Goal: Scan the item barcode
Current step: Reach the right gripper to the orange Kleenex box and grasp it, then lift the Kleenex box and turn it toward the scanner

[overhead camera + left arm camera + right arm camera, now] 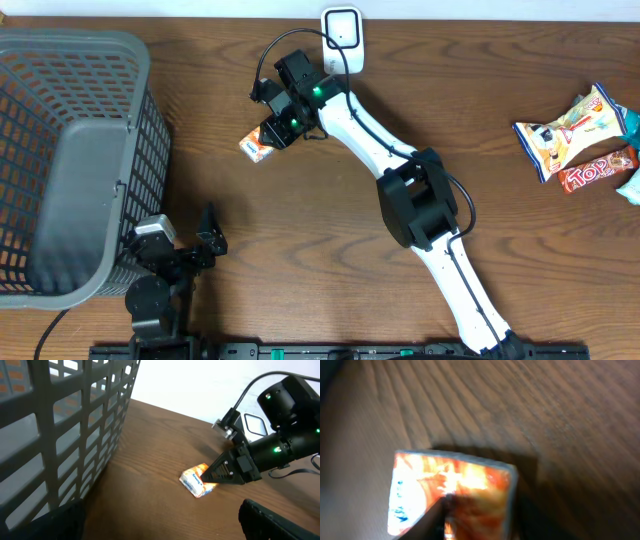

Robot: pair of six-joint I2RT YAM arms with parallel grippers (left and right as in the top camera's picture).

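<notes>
A small orange-and-white snack packet (256,146) lies on the wooden table, left of centre. My right gripper (270,135) reaches down from the back and is closing on the packet's right end. In the left wrist view the dark fingertips (215,474) are at the packet (196,481). In the right wrist view the packet (455,485) fills the lower frame, with one dark finger (427,525) across its face. A white scanner (342,28) stands at the back edge. My left gripper (182,238) rests open near the front left with nothing in it.
A grey plastic basket (80,45) takes up the left side, and its wall (75,425) is close beside my left gripper. Other snack packets (565,128) lie at the far right, with an orange bar (598,170) among them.
</notes>
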